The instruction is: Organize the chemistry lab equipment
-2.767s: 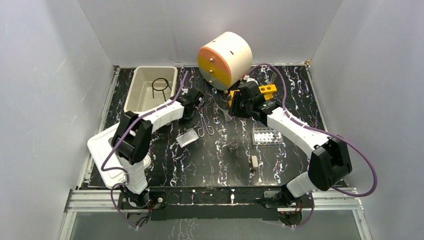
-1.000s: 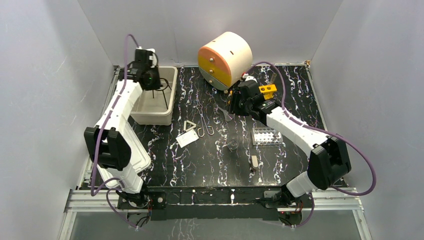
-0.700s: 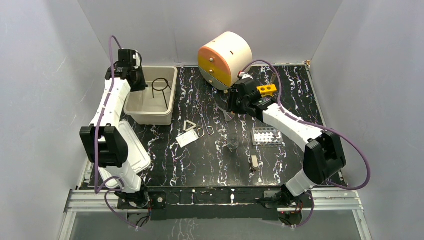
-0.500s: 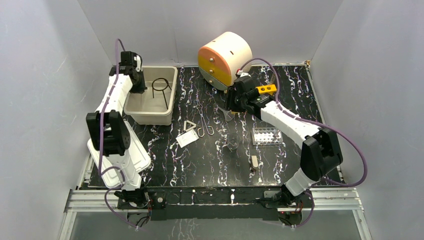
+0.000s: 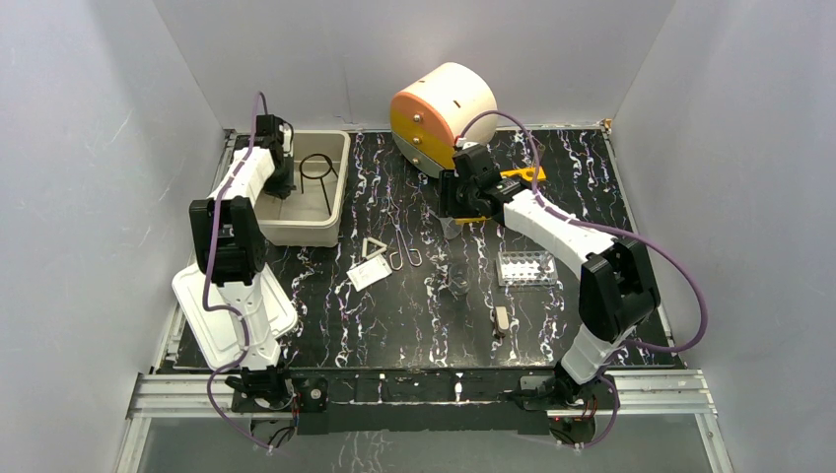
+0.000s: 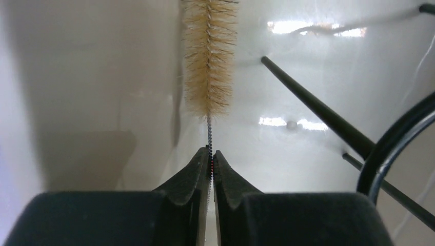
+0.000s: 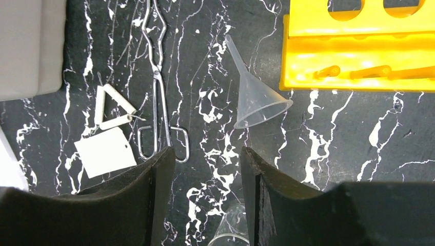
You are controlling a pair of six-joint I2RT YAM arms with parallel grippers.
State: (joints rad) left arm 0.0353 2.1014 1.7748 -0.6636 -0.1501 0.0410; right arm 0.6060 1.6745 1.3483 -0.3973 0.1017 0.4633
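My left gripper [image 6: 211, 152] is shut on the twisted wire stem of a bristle brush [image 6: 209, 56] and holds it inside the white tub [image 5: 296, 225], at its left side [image 5: 281, 185]. The black ring with legs stands beside it in the tub [image 5: 315, 168]. My right gripper [image 7: 206, 154] is open and empty above the table [image 5: 455, 209]. Below it lie the thin metal tongs [image 7: 160, 92], the triangle [image 7: 118, 122], the white square pad [image 7: 105, 152] and the clear funnel [image 7: 259, 105]. The glass beaker's rim [image 7: 231, 231] shows between my right fingers.
The cream-and-orange drawer unit [image 5: 444, 113] stands at the back, behind my right gripper. A yellow rack [image 7: 359, 56] lies to the right of the funnel. A clear tube rack [image 5: 524, 267] and a brown-handled tool [image 5: 502, 319] lie nearer. A white lid [image 5: 222, 320] lies at the front left.
My left arm swung from the table's middle up over the tub's left rim and lowered into the tub. My right gripper shifted slightly left, toward the drawer unit.
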